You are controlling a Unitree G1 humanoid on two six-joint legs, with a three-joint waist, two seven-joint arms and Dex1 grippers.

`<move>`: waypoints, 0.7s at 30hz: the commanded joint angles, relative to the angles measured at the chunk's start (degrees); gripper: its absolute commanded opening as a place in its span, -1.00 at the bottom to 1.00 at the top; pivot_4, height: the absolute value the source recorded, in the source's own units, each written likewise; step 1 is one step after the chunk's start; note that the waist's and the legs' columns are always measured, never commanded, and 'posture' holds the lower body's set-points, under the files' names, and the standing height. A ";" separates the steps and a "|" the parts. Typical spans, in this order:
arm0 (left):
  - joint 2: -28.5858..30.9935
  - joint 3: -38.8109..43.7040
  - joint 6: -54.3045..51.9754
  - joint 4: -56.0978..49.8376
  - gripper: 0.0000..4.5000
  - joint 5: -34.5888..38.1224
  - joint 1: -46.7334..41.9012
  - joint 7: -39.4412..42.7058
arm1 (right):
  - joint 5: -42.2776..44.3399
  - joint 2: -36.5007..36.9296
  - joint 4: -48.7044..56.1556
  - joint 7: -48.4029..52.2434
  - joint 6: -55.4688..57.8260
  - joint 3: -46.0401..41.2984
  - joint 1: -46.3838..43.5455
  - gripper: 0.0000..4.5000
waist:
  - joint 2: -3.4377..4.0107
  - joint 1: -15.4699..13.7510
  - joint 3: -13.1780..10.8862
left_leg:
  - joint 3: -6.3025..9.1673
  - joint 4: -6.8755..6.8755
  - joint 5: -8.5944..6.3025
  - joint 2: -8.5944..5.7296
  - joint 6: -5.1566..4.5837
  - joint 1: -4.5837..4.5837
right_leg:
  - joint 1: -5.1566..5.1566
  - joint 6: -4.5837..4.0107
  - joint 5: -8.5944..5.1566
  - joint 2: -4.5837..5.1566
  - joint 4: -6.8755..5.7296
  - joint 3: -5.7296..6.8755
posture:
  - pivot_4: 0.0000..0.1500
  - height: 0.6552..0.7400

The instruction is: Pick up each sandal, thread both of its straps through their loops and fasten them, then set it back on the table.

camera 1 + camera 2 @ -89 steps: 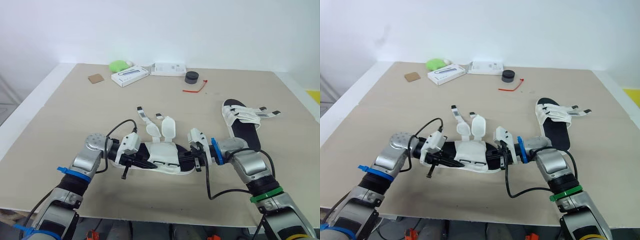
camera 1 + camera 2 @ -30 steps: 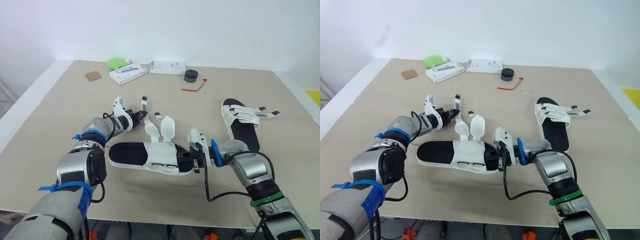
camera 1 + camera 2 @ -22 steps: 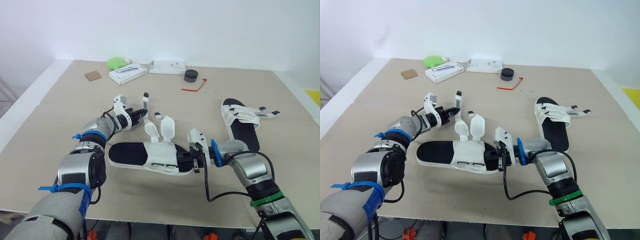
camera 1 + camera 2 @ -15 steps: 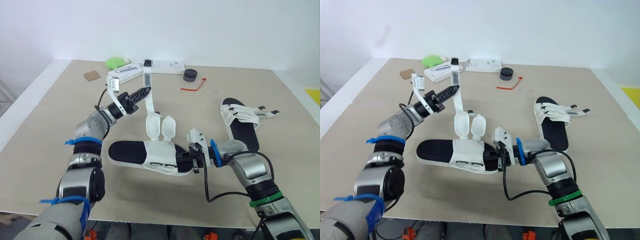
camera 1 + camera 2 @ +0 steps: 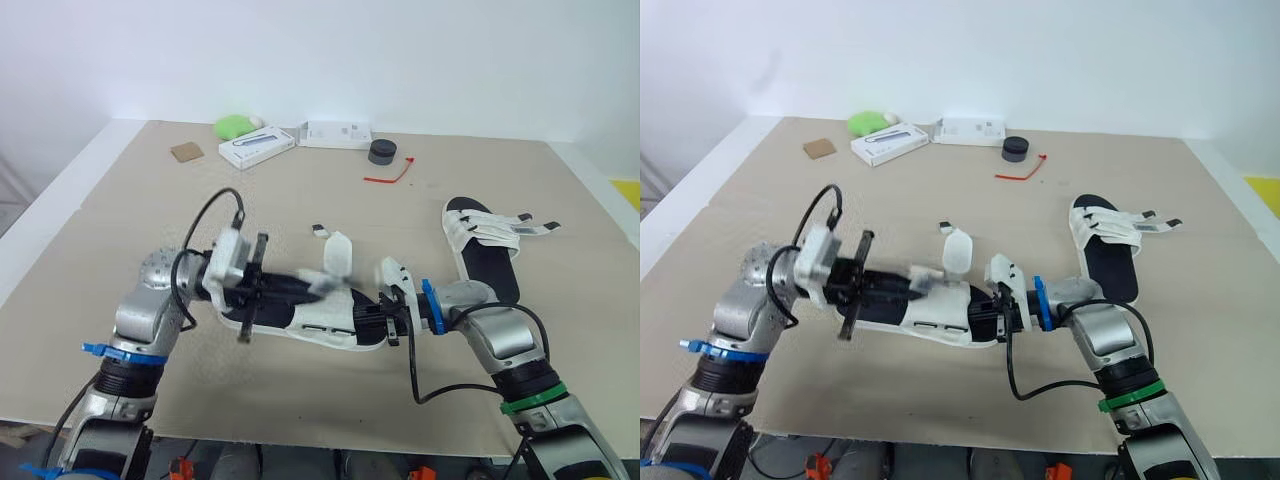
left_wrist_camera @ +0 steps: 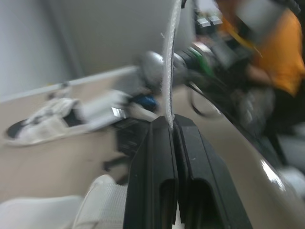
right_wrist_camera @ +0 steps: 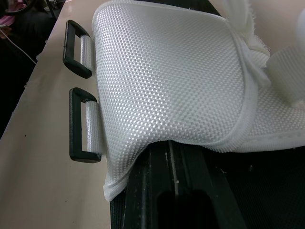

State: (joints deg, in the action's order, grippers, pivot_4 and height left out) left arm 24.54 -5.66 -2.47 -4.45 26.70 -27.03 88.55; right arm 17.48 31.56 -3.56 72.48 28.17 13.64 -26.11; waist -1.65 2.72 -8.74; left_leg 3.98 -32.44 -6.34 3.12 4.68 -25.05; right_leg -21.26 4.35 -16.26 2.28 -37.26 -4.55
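While the left hand (image 6: 170, 127) pinches a thin white strap (image 6: 172, 57) tight between its fingers, the right hand (image 5: 372, 318) is clamped on one end of the sandal (image 5: 325, 316), under its white top and beside two black loops (image 7: 78, 55). The sandal sits between both hands, in the middle near the front edge of the table (image 5: 110, 225). Bare table lies toward the left edge. The other sandal (image 5: 485, 245) lies near the right edge. Small boxes (image 5: 258, 150) sit along the far edge. Both arms bend inward, pointing at each other.
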 commanded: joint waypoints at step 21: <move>26.69 -2.96 -43.82 -16.95 0.70 21.04 18.36 -8.53 | -1.90 0.30 -2.17 0.16 2.69 4.68 2.22 -1.00 | 0.01 -0.09 -0.04 | -0.10 0.02 -0.39 0.54 0.09 0.30 | -0.10 -0.42 -0.38 -0.28 -0.03 0.05 | 1.00 1.00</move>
State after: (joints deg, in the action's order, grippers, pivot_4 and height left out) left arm 52.27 -10.31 -36.07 -19.60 41.60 -8.56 86.45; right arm 17.69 31.73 -3.53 73.12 28.53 14.38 -26.39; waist -1.63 2.63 -8.78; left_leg 3.87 -32.43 -6.73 3.67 4.77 -24.74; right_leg -21.37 3.93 -16.64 2.00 -37.29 -4.50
